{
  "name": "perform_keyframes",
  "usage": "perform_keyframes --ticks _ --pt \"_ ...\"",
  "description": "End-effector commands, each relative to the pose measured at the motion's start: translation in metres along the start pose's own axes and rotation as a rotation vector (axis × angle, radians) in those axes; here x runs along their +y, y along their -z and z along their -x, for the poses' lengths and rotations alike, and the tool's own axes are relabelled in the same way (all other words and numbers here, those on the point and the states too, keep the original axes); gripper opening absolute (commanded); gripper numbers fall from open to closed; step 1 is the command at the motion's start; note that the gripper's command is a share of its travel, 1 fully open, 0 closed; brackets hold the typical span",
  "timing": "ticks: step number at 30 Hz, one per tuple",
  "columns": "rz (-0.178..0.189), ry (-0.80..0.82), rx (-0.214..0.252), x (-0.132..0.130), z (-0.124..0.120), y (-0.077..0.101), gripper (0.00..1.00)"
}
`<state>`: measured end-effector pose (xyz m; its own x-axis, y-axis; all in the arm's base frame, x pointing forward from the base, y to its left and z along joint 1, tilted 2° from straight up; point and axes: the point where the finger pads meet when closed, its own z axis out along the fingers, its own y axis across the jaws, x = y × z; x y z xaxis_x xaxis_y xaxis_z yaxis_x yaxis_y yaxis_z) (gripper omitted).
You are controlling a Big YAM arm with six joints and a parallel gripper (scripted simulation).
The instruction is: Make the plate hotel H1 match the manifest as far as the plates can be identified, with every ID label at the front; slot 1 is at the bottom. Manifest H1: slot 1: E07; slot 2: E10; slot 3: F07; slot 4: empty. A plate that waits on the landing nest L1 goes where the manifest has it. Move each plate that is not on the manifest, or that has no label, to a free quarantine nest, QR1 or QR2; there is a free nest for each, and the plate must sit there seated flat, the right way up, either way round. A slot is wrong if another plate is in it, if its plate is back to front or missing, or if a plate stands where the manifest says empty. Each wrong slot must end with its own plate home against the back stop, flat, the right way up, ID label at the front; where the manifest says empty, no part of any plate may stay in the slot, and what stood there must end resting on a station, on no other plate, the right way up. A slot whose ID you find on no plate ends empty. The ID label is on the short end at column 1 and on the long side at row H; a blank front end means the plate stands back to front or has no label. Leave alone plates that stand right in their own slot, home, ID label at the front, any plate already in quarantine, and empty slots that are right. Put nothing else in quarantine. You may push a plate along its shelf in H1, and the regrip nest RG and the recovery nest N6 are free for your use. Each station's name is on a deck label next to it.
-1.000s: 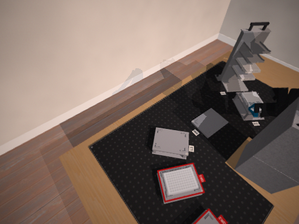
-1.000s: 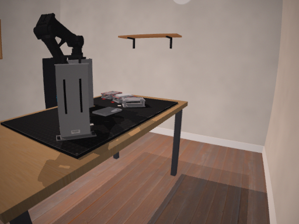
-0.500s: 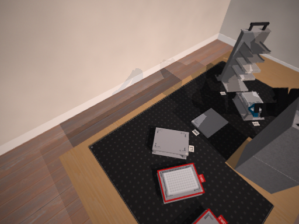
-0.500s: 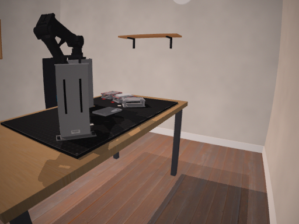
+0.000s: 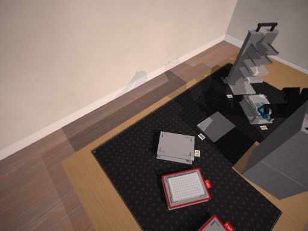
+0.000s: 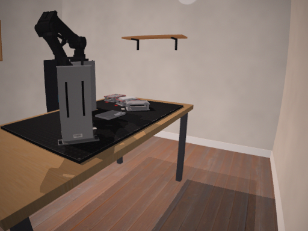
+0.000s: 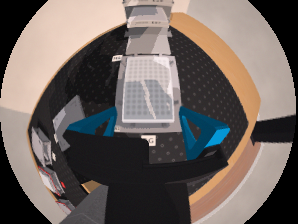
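Blue fingertips of the gripper (image 7: 148, 129) are standing spread to their widest, one to each side of a white well plate (image 7: 147, 90), gripping nothing. In the wrist view the plate is lying flat on a grey nest (image 5: 252, 115) just in front of the plate hotel (image 5: 240, 60), a small deck label (image 5: 263, 127) sitting at the nest's near end. From the top view the black arm (image 5: 286, 103) is reaching in from the right, over that same nest.

Beyond it, the hotel is rising on the black mat (image 5: 135, 168); pale plates are showing on some of its shelves, though which slots I cannot tell, and no ID is readable.

Farther out on the mat, a flat grey nest (image 5: 216, 126) is lying bare, then a raised grey nest (image 5: 175, 147), both with labels beside them. Farthest, a red-rimmed quarantine nest (image 5: 166, 192) is carrying a white plate (image 5: 186, 186), and a second red-rimmed nest (image 5: 215, 224) is showing partly at the frame edge.
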<state>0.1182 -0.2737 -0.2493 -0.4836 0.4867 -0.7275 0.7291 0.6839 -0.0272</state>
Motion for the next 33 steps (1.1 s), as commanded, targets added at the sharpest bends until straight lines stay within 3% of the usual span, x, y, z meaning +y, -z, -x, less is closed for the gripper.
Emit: perform_keyframes --ticks 1,33 --pt "0.004 -0.006 0.019 0.002 0.004 0.019 1.00" --pt "0.004 -0.006 0.018 0.003 0.033 0.055 1.00"
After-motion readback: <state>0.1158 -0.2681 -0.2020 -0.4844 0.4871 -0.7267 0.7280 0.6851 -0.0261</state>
